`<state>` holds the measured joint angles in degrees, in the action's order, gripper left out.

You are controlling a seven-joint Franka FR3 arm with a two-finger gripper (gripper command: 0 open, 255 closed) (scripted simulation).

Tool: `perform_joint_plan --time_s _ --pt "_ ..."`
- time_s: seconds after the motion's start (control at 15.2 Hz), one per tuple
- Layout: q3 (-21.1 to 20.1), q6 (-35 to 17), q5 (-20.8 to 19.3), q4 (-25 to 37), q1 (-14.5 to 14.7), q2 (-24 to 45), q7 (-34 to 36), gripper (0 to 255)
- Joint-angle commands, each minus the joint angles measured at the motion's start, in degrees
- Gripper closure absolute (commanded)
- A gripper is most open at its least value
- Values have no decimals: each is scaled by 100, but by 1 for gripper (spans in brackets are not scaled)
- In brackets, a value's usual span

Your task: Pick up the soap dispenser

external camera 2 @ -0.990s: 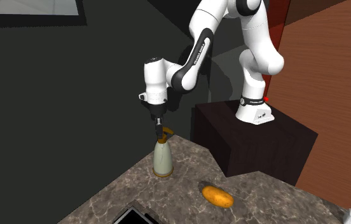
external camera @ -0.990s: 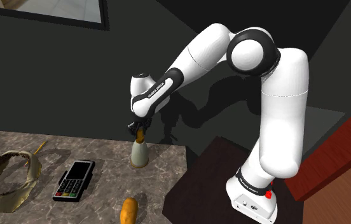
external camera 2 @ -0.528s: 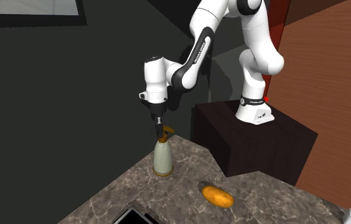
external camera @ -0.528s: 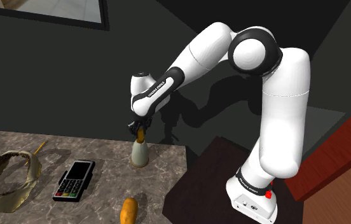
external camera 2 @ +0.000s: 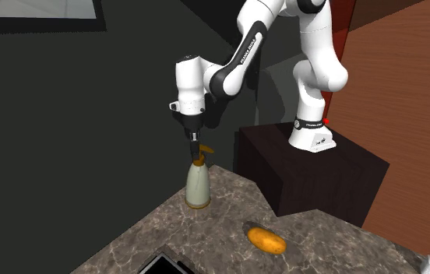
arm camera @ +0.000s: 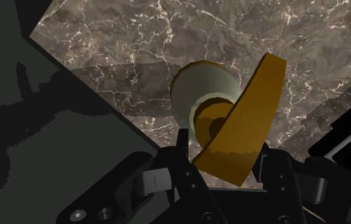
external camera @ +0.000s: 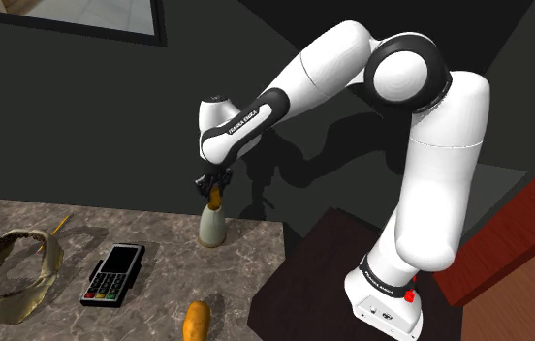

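Fingers of the black gripper (external camera: 214,190) (external camera 2: 196,151) (arm camera: 225,150) are closed on the amber pump head of the soap dispenser (external camera: 212,226) (external camera 2: 197,187) (arm camera: 201,85), one on each side of it, as the wrist view shows plainly. The dispenser hangs upright straight below the hand, its pale grey-green bottle pointing down at the dark veined stone countertop (external camera: 159,240) (external camera 2: 229,204) (arm camera: 136,38). The curved amber spout sticks out sideways past one finger. I cannot tell whether the bottle's base touches the stone or sits just clear of it. It stands near the counter's back edge, close to the dark wall and to the corner nearest the stand (external camera: 319,281) (external camera 2: 315,179). The white arm (external camera: 421,165) reaches down to it from above. Forward of the bottle on the counter, well apart from it, lie a card payment terminal (external camera: 113,274) and an orange oblong thing (external camera: 196,322) (external camera 2: 266,240). A pale netted object (external camera: 9,276) lies farther off toward the shoulder view's left.
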<state>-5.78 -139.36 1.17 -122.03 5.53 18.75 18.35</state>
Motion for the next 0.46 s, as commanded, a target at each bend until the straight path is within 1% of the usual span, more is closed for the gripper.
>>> perform_joint_plan --time_s 0.0,0.26,0.4 --pt "-5 140 10 33 -4 -109 -1 255" --pt "-15 405 31 80 -13 -327 -6 255" --pt "-15 415 31 82 -13 -335 -6 255"
